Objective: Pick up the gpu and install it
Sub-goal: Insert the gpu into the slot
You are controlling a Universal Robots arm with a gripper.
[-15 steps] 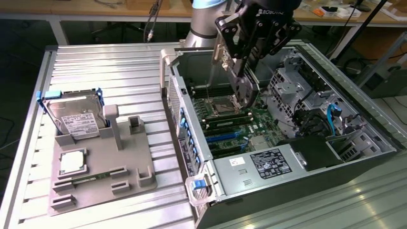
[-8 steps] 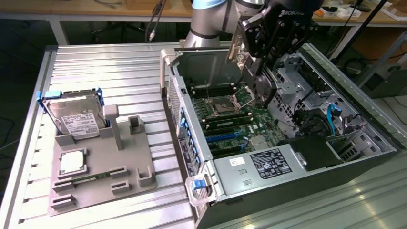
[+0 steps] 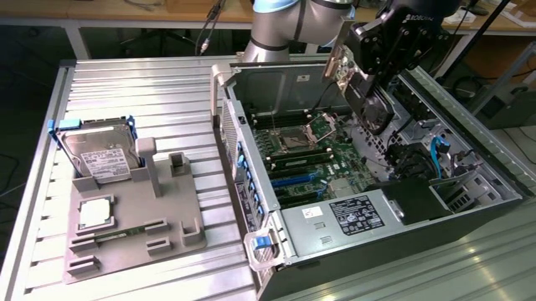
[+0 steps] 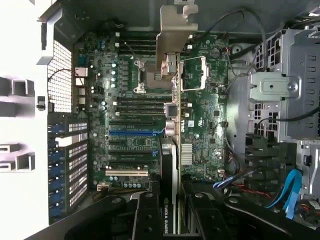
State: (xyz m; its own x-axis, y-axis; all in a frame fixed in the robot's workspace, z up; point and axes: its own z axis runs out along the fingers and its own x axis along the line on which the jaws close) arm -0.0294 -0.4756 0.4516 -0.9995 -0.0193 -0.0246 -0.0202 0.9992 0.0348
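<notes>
**GPU lifted, not yet seated**

On the exterior view's left, a grey holder [image 3: 134, 232] carries the hard drive [image 3: 100, 153], well away from the work. In the centre the case [image 3: 251, 188] stands open, with the motherboard [image 3: 310, 157] exposed and the blue slot [image 4: 135, 133] bare. On the right, the gripper [image 3: 378, 66] is clenched on the gpu [image 3: 368, 103]. The card hangs tilted above the board, bracket toward the rear wall. Pick-up is done; seating remains. Cables [image 3: 435, 157] and the drive cage [image 4: 295, 85] crowd that side.

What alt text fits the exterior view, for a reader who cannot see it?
The gripper holds the gpu tilted above the open computer case, over its motherboard. At the exterior view's left, a grey holder carries a hard drive.
</notes>
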